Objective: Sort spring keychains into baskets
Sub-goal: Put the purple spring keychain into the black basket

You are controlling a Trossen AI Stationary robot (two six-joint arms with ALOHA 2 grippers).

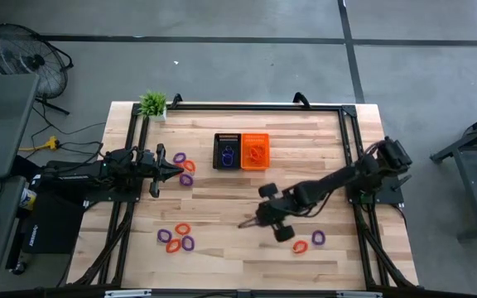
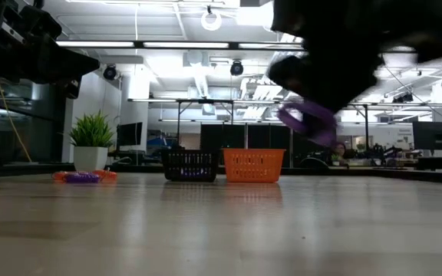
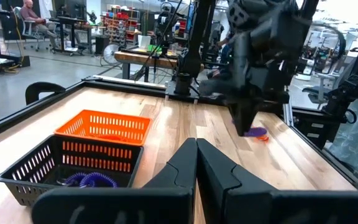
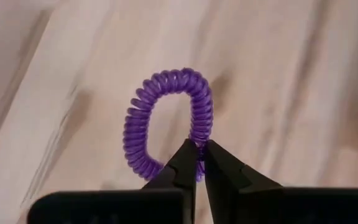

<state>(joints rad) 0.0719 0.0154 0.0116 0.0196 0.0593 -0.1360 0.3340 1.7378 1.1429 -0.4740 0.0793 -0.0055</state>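
Note:
My right gripper [image 4: 199,148] is shut on a purple spring keychain [image 4: 143,106] and hangs over the middle of the table [image 1: 245,222]. In the low view the keychain [image 2: 311,119] is well above the wood. The black basket [image 1: 227,151] and the orange basket [image 1: 255,151] stand side by side toward the far edge. The black one holds purple coils [image 3: 92,180]. Loose keychains lie flat at the left [image 1: 186,179], near left [image 1: 176,238] and near right [image 1: 309,242]. My left gripper [image 1: 176,171] waits shut at the left. My right gripper pinches one spot of the purple loop's coil [image 4: 201,127] between its two fingertips. The fingers come slanting down from the table's right side. The rest of the loop stands out beyond the fingertips, lifted clear of the table.
A small potted plant [image 1: 152,103] stands at the far left corner. A black frame rail [image 1: 255,108] runs along the far edge and down both sides. Bare wood lies between the baskets and my right gripper.

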